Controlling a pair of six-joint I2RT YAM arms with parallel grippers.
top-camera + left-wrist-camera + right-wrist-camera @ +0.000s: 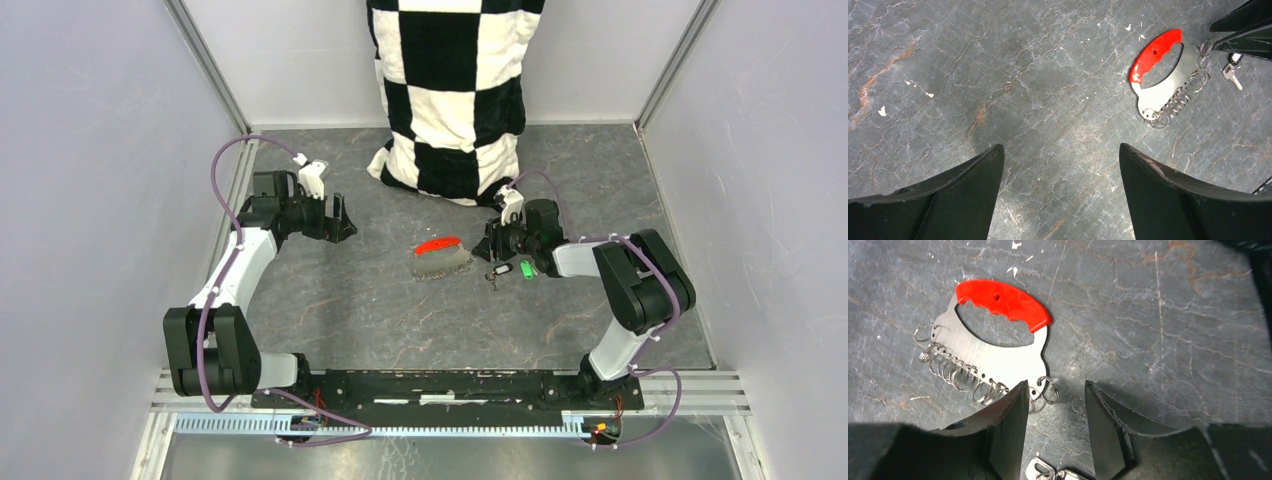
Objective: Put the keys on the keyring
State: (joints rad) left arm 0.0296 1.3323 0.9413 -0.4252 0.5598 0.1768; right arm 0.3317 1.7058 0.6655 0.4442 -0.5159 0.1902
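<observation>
Grey marbled table [400, 320] bears red-handled keyring [440, 255], keys [526, 268], checkered cloth [450, 100].

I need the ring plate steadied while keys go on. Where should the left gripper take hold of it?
Probably by the red handle, from above, jaws straddling its arc: the plate is cut away behind it, lies flat, and its rings line the opposite edge.

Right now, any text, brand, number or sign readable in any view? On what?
None readable.
keyring: bare steel plate and red grip, only holes, no print.
keys: tags too small to read from above; no stamp legible in the wrist views.
checkered cloth: pattern only, no lettering.
</observation>
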